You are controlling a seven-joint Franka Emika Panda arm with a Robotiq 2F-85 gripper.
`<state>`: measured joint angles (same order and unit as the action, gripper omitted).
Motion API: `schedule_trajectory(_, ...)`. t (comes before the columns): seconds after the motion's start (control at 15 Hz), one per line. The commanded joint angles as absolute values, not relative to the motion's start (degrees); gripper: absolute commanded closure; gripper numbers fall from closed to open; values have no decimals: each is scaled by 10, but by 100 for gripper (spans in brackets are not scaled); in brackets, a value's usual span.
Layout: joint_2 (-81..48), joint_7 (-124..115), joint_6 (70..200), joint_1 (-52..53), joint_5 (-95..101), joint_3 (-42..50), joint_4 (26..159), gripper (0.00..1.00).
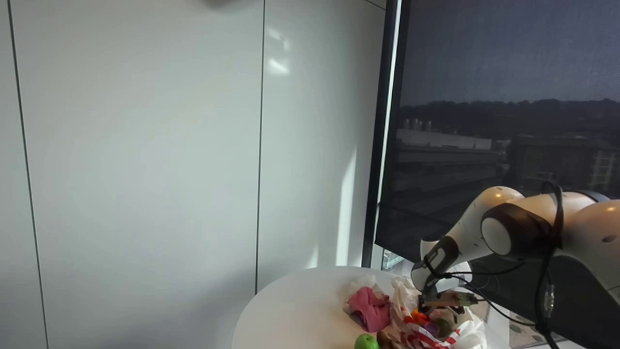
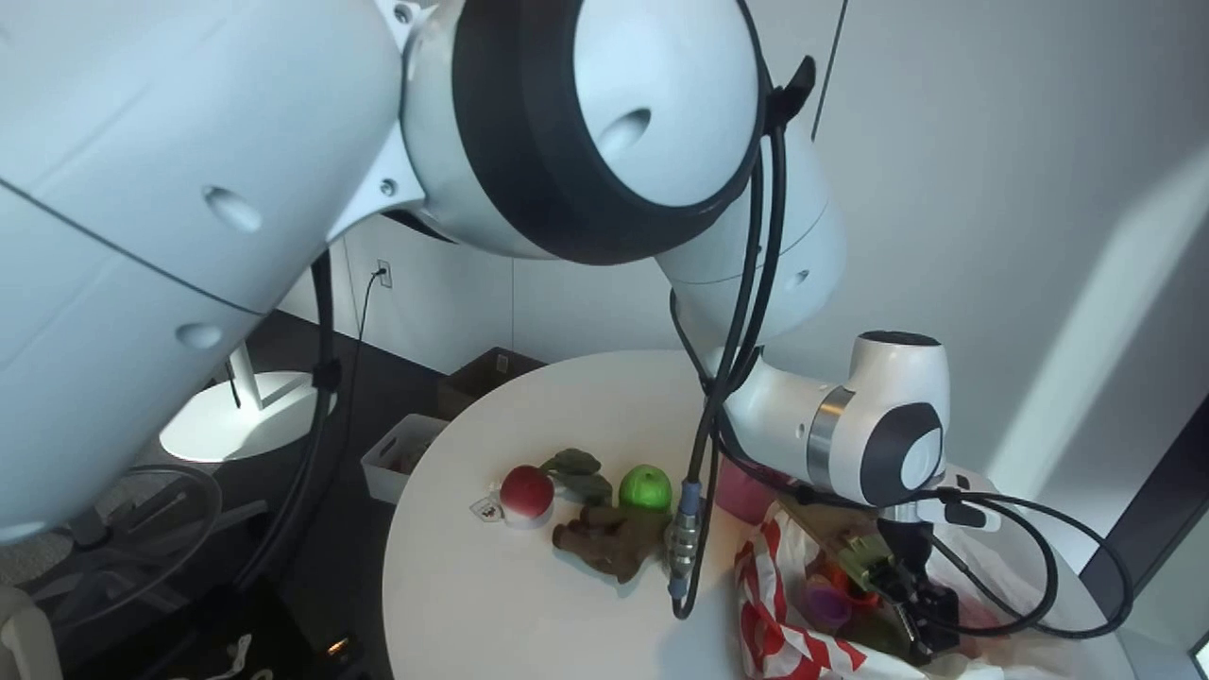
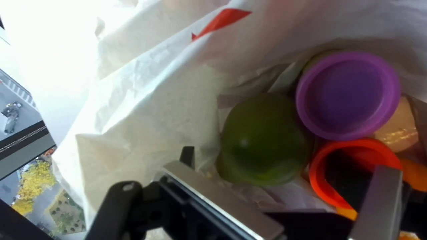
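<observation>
My gripper [image 3: 277, 190] is open and points down into a white plastic bag [image 3: 150, 126] with red marks. It shows over the bag in both exterior views [image 1: 440, 309] [image 2: 909, 612]. A dark green round fruit [image 3: 265, 140] lies in the bag just ahead of the fingers, and nothing is held between them. A red-orange cup [image 3: 320, 180] is beside the right finger, which covers part of it. A purple cup or lid [image 3: 347, 95] sits above it, next to the fruit. A tan shiny item [image 3: 400, 126] and orange pieces are partly hidden under these.
The bag stands on a round white table [image 2: 491, 586] beside a window [image 1: 484, 121]. Outside the bag lie a pink cloth [image 1: 370, 309], a bright green fruit [image 2: 645, 487], a red fruit [image 2: 526, 491], a brown soft item [image 2: 614, 540] and dark leaves [image 2: 576, 467].
</observation>
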<state>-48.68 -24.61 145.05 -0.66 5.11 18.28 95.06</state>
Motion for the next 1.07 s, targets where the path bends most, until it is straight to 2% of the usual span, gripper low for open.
schedule_trajectory(0.0,-500,-252,1428,-17,36,175,927,0)
schedule_trajectory(0.27,-499,-248,1429,-22,28,171,928,0)
schedule_trajectory(0.33,-499,-246,1428,-24,26,169,928,25)
schedule_trajectory(0.4,-499,-243,1427,-26,24,166,928,26)
schedule_trajectory(0.67,-498,-242,1421,-28,22,163,926,55)
schedule_trajectory(0.8,-491,-242,1412,-30,22,163,924,60)
schedule_trajectory(1.0,-464,-240,1407,-27,26,165,928,80)
